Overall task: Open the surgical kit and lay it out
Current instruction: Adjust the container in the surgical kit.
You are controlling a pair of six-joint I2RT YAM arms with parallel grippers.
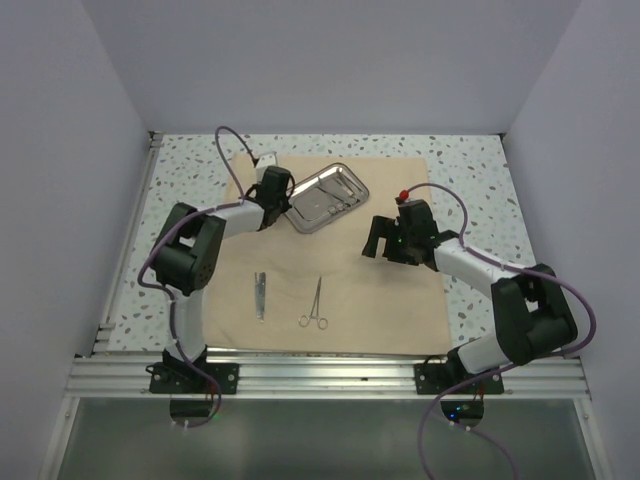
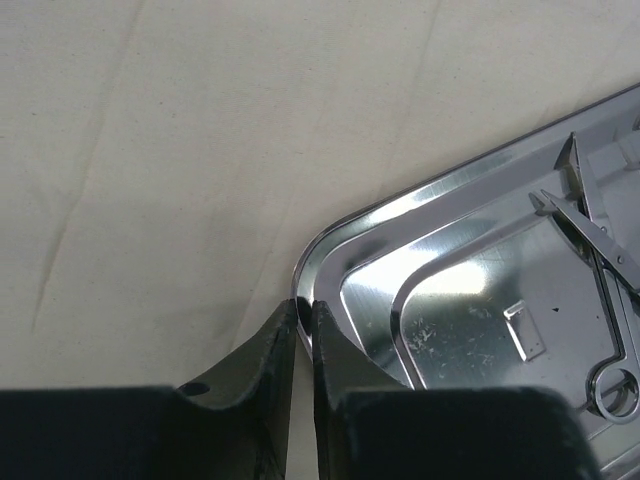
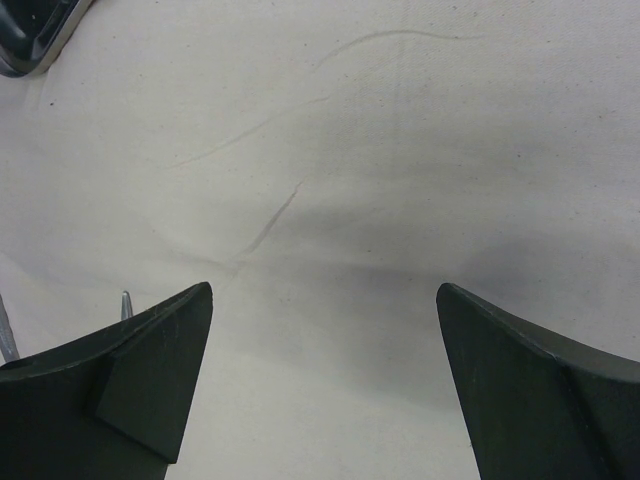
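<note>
The beige cloth wrap (image 1: 390, 300) lies spread flat on the table. The steel tray (image 1: 325, 197) sits on its far part with a silver ringed instrument (image 2: 607, 247) inside. My left gripper (image 1: 284, 203) is shut on the tray's rim at its far left corner, seen close in the left wrist view (image 2: 303, 303). A straight silver instrument (image 1: 259, 296) and a scissor-like instrument (image 1: 314, 306) lie side by side on the near part of the cloth. My right gripper (image 1: 378, 246) is open and empty above bare cloth (image 3: 400, 150), right of the tray.
The speckled table (image 1: 470, 165) shows around the cloth. White walls close in the left, right and back. An aluminium rail (image 1: 320, 375) runs along the near edge. A tray corner (image 3: 30, 30) shows at the top left of the right wrist view.
</note>
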